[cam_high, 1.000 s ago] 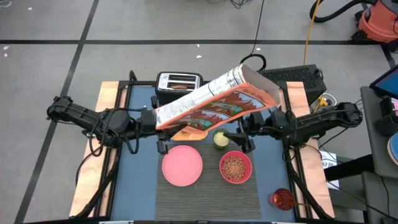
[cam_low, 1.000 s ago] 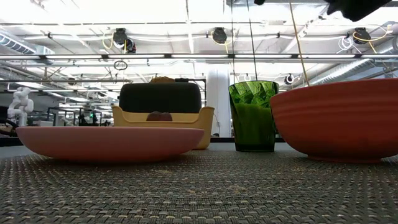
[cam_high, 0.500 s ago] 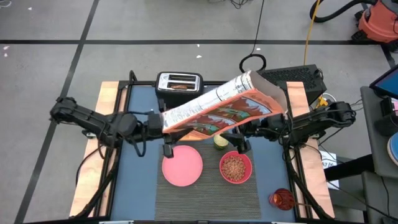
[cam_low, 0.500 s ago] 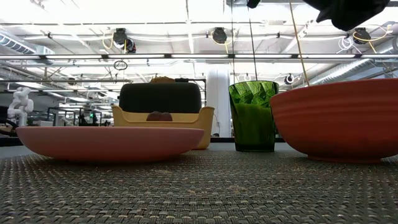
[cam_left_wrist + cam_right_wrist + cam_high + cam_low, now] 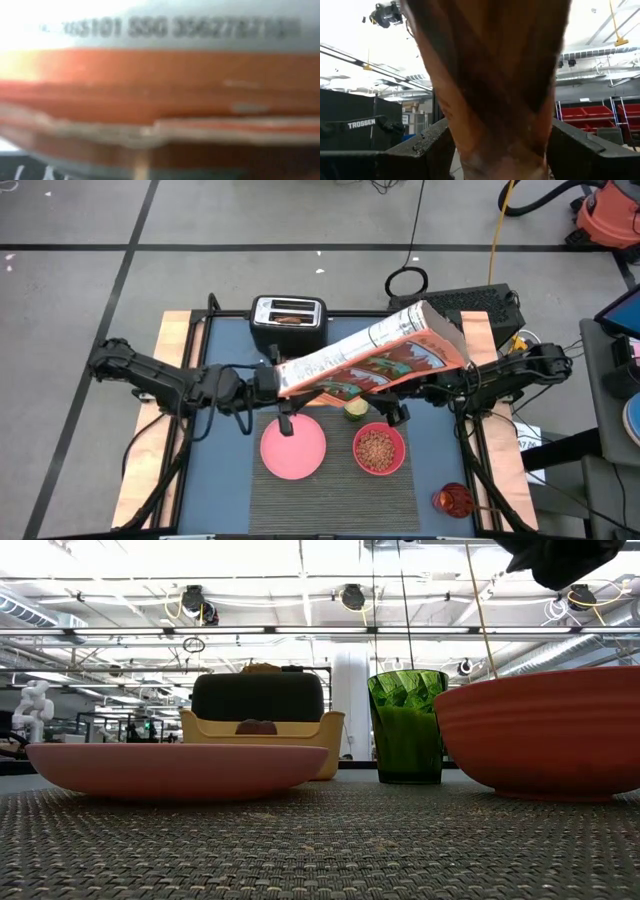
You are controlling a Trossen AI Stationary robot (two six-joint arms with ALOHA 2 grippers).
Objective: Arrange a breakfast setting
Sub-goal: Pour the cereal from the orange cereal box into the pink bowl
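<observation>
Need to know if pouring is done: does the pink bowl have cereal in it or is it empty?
It holds cereal: the high view shows brown flakes inside the pink bowl on the placemat, beside the bare pink plate.

Above the middle of the table, my two arms reach in toward each other from opposite sides, elbows bent low and the left wrist level, the right tilted upward. My left gripper [image 5: 272,383] is clamped on one end of the cereal box [image 5: 375,358], held in the air; my right gripper [image 5: 400,388] grips the same box nearer its other end, fingers [image 5: 427,142] closed on either side of it. The box hangs tilted between my two wrists.
</observation>
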